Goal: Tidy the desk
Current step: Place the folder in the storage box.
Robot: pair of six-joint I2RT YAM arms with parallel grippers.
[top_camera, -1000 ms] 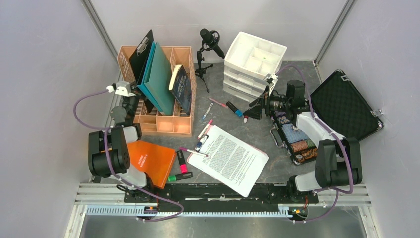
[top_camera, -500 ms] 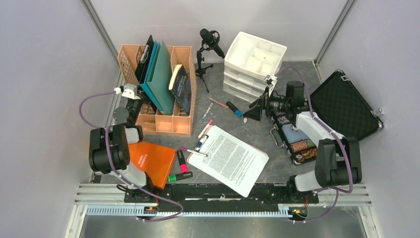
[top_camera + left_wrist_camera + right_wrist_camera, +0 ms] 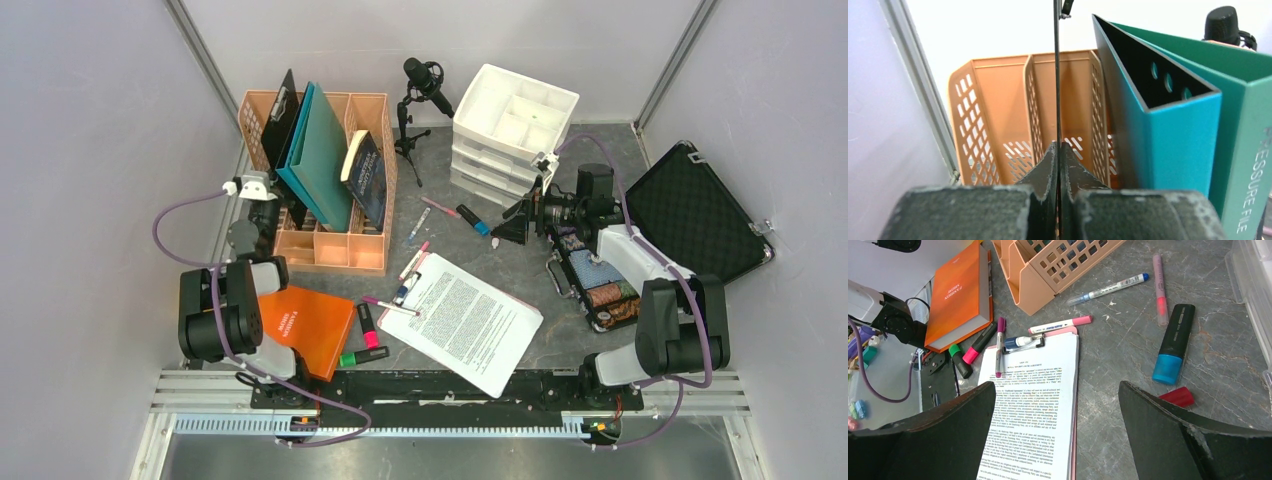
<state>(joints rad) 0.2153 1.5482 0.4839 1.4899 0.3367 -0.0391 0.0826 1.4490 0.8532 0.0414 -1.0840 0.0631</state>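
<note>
Desk (image 3: 505, 262) carries three highlighters (image 3: 474, 220), one orange book (image 3: 305, 325).

From above, the left arm (image 3: 215, 310) covers the left part of the flat orange hardback book (image 3: 310, 325). At the left wrist, the thin black clipboard (image 3: 1057, 90) shows edge-on only, its clip cut by the top edge. The teal ring binder (image 3: 1178, 130) runs off the right and hides all but the head of the black microphone (image 3: 1224, 22). At the right wrist, the dark grey stone-patterned desk (image 3: 1128, 355) and the white plastic drawer unit (image 3: 1253, 290) run off the right edge, and the white printed sheet (image 3: 1033, 415) carries text too small to read.
</note>
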